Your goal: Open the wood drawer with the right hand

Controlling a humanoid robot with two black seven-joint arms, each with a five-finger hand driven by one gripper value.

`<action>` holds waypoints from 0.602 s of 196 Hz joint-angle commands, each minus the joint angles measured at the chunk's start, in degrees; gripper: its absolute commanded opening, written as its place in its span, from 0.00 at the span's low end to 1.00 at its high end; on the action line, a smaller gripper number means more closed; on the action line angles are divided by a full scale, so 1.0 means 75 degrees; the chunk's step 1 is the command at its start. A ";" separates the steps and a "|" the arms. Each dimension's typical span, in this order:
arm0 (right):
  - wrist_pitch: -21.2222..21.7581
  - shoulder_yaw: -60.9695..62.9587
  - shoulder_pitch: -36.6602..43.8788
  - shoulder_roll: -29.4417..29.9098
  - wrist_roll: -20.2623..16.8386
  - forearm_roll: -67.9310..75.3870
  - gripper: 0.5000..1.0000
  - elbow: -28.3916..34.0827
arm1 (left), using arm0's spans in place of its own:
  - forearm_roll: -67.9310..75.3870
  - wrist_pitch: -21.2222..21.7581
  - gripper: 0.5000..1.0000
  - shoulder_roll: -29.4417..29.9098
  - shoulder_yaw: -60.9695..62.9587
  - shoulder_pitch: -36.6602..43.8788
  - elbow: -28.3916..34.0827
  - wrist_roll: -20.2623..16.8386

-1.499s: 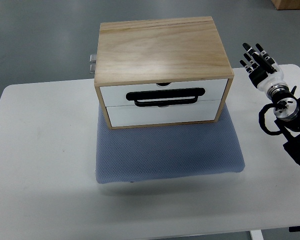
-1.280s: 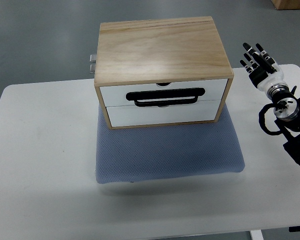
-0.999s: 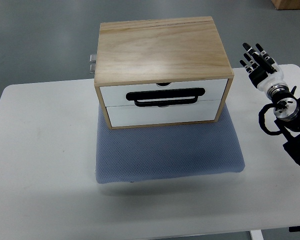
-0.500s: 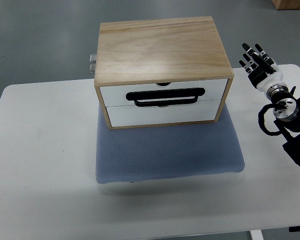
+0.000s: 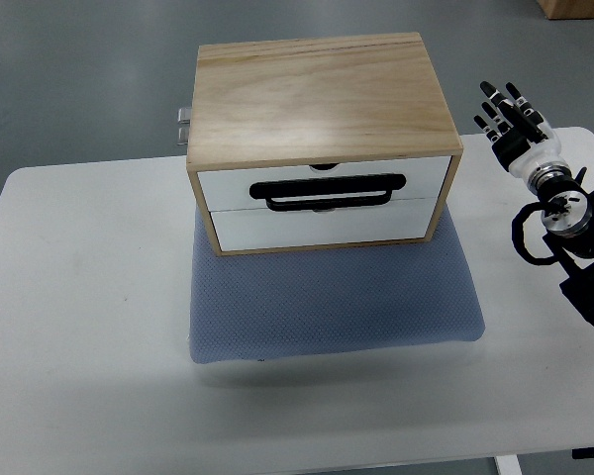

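Note:
A light wood drawer box (image 5: 320, 109) stands on a blue-grey mat (image 5: 332, 299) in the middle of the white table (image 5: 89, 327). Its front shows two white drawer fronts, both shut, with a black bar handle (image 5: 329, 190) on the upper one. My right hand (image 5: 512, 117) is at the table's far right, well to the right of the box and level with its top. Its black fingers (image 5: 498, 103) are spread straight, pointing away, holding nothing. The arm (image 5: 569, 237) runs down the right edge.
A small metal fitting (image 5: 183, 124) sticks out at the box's back left. Grey floor lies beyond the table's far edge. A cardboard box corner (image 5: 574, 8) shows at the top right. The mat extends in front of the drawers.
My right hand has barely moved; the box and drawers have not moved.

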 commanded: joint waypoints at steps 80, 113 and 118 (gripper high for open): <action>0.0187 -0.0076 0.0038 -0.0356 0.0000 -0.0001 0.89 0.0035 | 0.0000 0.0000 1.00 0.0000 0.0000 -0.0007 -0.0001 0.0000; 0.0187 -0.0697 0.0354 -0.1176 0.0000 0.0034 0.89 0.0070 | 0.0000 0.0000 1.00 0.0000 0.0000 -0.0007 -0.0001 0.0000; 0.0187 -0.0803 0.0413 -0.1270 0.0000 0.0034 0.89 0.0082 | 0.0000 0.0000 1.00 0.0000 0.0000 0.0005 -0.0001 0.0000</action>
